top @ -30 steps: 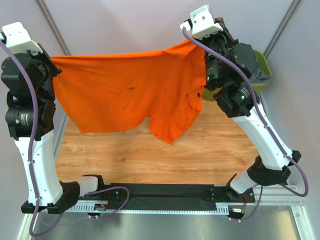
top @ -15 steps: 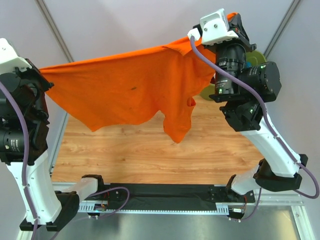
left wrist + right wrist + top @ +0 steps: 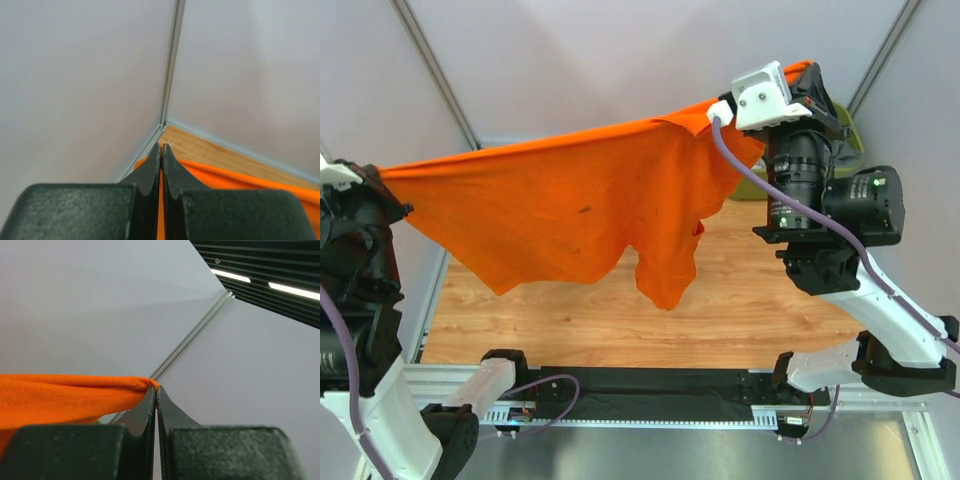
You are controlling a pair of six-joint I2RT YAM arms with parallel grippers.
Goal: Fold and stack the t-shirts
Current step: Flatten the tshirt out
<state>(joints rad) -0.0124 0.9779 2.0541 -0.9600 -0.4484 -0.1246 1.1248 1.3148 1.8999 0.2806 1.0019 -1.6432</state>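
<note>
An orange t-shirt [image 3: 570, 215] hangs in the air above the wooden table [image 3: 740, 310], stretched between both arms. Its top edge runs nearly straight from left to right, and a sleeve and part of the body droop in the middle. My left gripper [image 3: 382, 172] is shut on the shirt's left corner; in the left wrist view orange cloth [image 3: 235, 182] shows between and beside the closed fingertips [image 3: 161, 146]. My right gripper [image 3: 807, 68] is shut on the right corner, high up; in the right wrist view the cloth edge [image 3: 65, 395] ends at the pinched tips [image 3: 156, 389].
An olive-green tub [image 3: 848, 135] stands at the back right, mostly hidden behind the right arm. Grey walls close in the table at the back and sides. A black rail [image 3: 650, 385] with both arm bases runs along the near edge.
Both grippers have moved apart, the left one further left and the right one up and to the right. The shirt is now pulled wider and its top edge straighter.
</note>
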